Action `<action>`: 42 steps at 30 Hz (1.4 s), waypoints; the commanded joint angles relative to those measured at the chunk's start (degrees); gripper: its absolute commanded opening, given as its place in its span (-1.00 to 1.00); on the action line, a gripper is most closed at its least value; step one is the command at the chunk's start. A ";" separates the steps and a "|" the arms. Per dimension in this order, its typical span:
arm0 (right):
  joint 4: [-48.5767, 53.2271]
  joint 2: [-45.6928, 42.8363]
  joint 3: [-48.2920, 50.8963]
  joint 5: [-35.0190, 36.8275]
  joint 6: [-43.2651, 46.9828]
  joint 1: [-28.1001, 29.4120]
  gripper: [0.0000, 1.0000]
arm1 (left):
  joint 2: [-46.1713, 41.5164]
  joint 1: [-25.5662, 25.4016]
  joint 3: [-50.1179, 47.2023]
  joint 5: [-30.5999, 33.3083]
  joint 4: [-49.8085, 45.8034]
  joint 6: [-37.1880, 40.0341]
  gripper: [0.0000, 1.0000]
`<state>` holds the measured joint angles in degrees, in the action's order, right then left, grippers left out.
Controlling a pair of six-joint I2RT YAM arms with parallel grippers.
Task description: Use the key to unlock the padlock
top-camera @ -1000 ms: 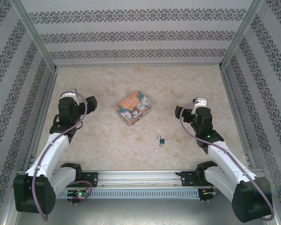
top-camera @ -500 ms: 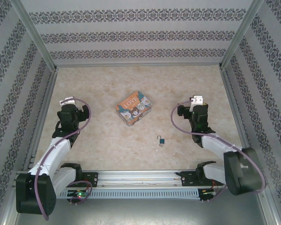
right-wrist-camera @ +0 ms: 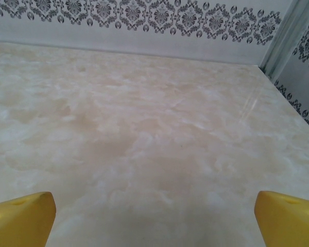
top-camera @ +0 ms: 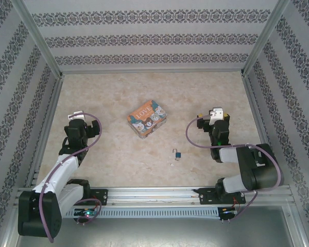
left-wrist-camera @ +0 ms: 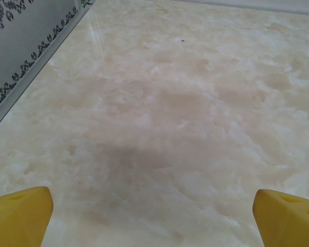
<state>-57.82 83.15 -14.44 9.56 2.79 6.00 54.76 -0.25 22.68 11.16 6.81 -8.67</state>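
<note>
The tiny blue padlock (top-camera: 178, 154) with its thin silver shackle lies on the marbled table in the top view, near the front centre. A small dark sliver, the key (top-camera: 174, 160), lies just in front of it. My left gripper (top-camera: 87, 125) is pulled back at the left, far from both. At the right sits my right gripper (top-camera: 208, 123), also well away from the padlock. Each wrist view has yellow fingertips (left-wrist-camera: 19, 216) (right-wrist-camera: 21, 218) spread to the frame corners with bare table between them.
A colourful box marked "LOVE" (top-camera: 147, 119) sits behind the padlock at mid-table. Patterned walls with metal rails (top-camera: 150, 70) enclose the table on three sides. The arm bases are on a rail along the near edge (top-camera: 154, 193).
Both arms have moved, the grippers coming down nearer to the table. The padlock, key and box have not moved.
</note>
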 commanded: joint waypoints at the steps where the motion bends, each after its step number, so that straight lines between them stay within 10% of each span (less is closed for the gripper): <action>1: -9.76 3.70 1.01 -3.24 -0.47 -0.80 0.97 | 0.73 0.78 -0.83 -0.17 4.40 1.46 0.99; 16: 2.90 4.60 -6.75 -5.70 -5.70 -5.40 0.97 | 5.56 0.78 -2.52 -0.83 12.43 0.62 0.99; 42: 2.63 4.67 -6.74 -4.29 -5.10 -4.59 0.96 | 29.13 0.83 -8.54 -9.18 55.88 6.80 0.99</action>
<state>-54.59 88.55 -20.75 5.04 -1.76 0.64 80.49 -0.25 14.90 2.96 52.53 -4.25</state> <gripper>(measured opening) 0.984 0.993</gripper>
